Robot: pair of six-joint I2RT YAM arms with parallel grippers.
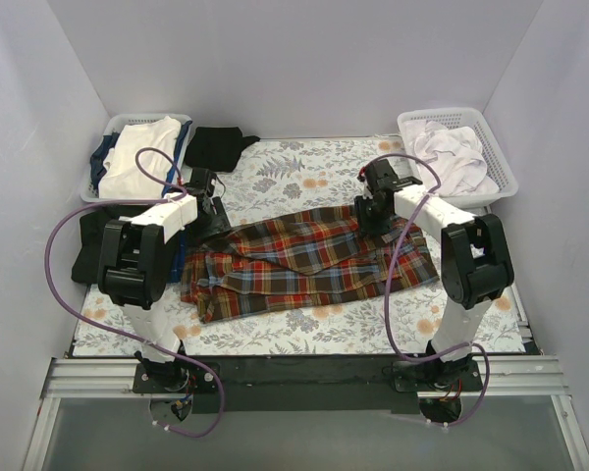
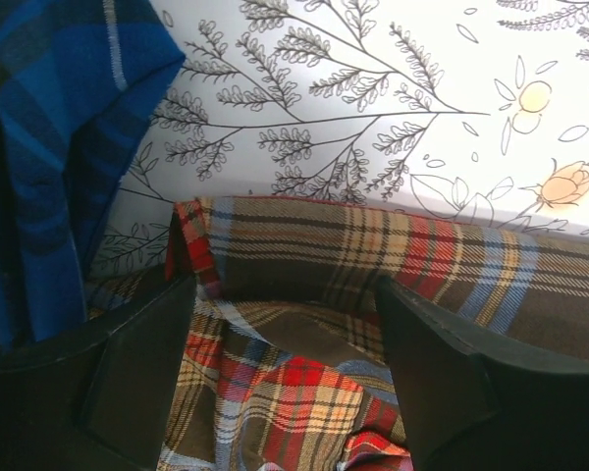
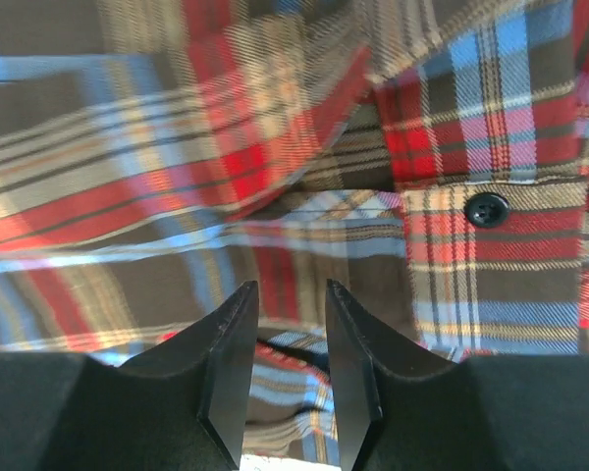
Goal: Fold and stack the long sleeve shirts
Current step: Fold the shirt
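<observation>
Mid-fold on plaid shirt (image 1: 304, 260): lying crosswise mid-table, rumpled, doubled over in places, not yet squared into a neat packet. Second item, black shirt (image 1: 216, 147), bunched at back edge nr left basket (image 1: 145, 117), apparently untouched, so prob. first of two in hand, stack not begun. Spread wide at L gripper (image 2: 285, 299), fingers either side of shirt's far-left edge, low over it, nothing pinched. Only part open at R gripper (image 3: 287, 304), w/ plaid showing btwn the fingers, close by a dark button (image 3: 486, 208); not yet closed on the cloth. Next, by judgement: close L on that edge and R on the plaid by the button, then lift both ends together and carry toward near side, keeping cloth taut btwn arms to avoid a skewed crease. Soft fabric, likely to sag and drag lower layer along. Surface: white cover (image 1: 304, 172) w/ grey leaf + orange flower print, flat, over whole tabletop. At far-right corner, right basket (image 1: 450, 113) holding pale laundry; left one w/ white and dark-blue items. Blue check cloth (image 2: 49, 147) just beside L gripper. Plain pale walls (image 1: 294, 59) on three sides.
</observation>
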